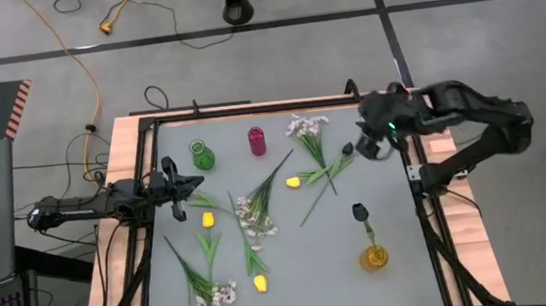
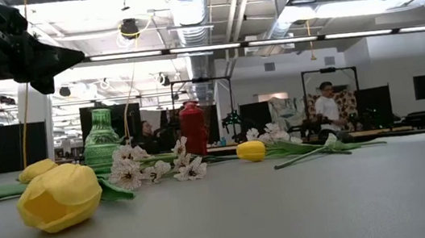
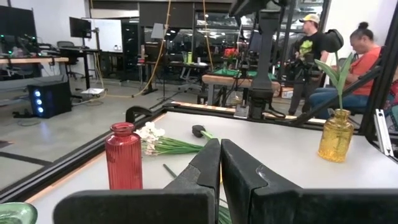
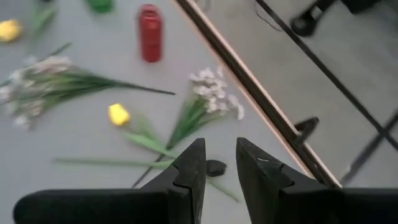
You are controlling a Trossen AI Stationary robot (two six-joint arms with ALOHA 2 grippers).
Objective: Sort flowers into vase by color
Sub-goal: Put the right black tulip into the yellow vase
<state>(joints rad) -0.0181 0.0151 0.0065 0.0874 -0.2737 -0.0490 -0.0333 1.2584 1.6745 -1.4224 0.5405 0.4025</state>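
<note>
A: Why do the arms sit as they do over the grey surface (image 1: 389, 212)?

B: The left pincer (image 1: 194, 184) waits at the left edge, fingers pressed together on nothing. The right pincer (image 4: 216, 163) hangs over the far right part, slightly spread and empty, right above a dark near-black tulip head (image 4: 216, 167). I judge that one is its next pick.

A: And the vases?

B: Three: a green glass vase (image 1: 202, 156) and a red glass vase (image 1: 257, 140) at the far side, both empty, and an amber glass vase (image 1: 373, 257) near right, already holding one dark tulip (image 1: 360, 211).

A: The flowers left lying?

B: Three sprays of small white blossoms: far (image 1: 307, 126), middle (image 1: 250, 215), near left (image 1: 214, 299). Three yellow tulips: (image 1: 293, 182), (image 1: 208, 218), (image 1: 260, 283). Plus the one dark tulip under the right pincer. They lie scattered, stems crossing, unsorted.
</note>
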